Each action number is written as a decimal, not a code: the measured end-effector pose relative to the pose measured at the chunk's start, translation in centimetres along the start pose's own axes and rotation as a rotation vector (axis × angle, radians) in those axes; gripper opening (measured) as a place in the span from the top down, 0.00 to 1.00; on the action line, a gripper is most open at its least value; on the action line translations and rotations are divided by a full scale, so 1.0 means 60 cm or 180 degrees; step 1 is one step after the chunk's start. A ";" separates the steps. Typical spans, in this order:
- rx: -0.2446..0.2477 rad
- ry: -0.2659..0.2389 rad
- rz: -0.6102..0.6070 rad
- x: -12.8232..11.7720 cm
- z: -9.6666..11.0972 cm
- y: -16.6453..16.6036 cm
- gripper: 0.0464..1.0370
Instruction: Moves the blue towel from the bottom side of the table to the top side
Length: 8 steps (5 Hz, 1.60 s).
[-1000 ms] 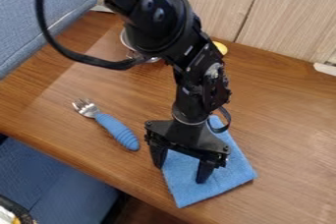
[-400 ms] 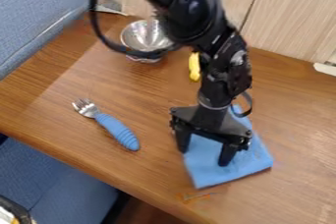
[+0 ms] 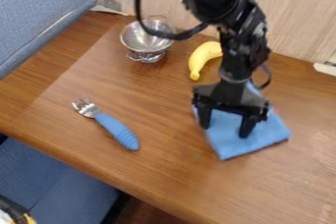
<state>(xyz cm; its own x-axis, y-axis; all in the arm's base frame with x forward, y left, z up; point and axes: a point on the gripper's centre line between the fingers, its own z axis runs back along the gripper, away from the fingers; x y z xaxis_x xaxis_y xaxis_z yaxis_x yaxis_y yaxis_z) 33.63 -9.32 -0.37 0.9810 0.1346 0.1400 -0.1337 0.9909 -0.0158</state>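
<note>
My fingers (image 3: 247, 126) are spread apart on the blue towel (image 3: 231, 142), right side of table (image 3: 164, 174), approx. mid-depth; prob. abt halfway done; rest of slide to far side left

This looks like a booth or seating nook, perhaps in an office lounge or a lab's common area, though which of these cannot be told: a brown wood-grain table (image 3: 151, 174) has a blue fabric-covered panel (image 3: 46, 16) along its left edge, blue padding (image 3: 56, 183) below its near edge and pale wood-grain boards (image 3: 298, 16) behind its far edge. The small metal colander (image 3: 146, 41) and yellow banana (image 3: 203, 55) towards the far edge, with the blue-handled fork (image 3: 117, 129) nearer the front, lend a kitchen touch, while the black robot arm (image 3: 242, 36) suggests a robotics setup.
</note>
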 end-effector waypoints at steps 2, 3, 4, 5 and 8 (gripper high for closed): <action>-0.0019 -0.0059 0.0150 0.086 -0.009 -0.009 0.04; -0.0037 -0.0086 0.0187 0.116 -0.011 -0.011 0.04; -0.0047 -0.0117 0.0192 0.132 -0.009 -0.011 0.04; -0.0041 -0.0098 0.0210 0.131 -0.009 -0.009 0.04; -0.0157 -0.0201 0.0306 0.141 0.034 -0.001 0.04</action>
<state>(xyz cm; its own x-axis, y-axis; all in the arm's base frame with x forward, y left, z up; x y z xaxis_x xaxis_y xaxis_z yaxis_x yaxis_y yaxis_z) 41.65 -8.22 2.81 0.9529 0.2300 0.1974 -0.2180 0.9726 -0.0807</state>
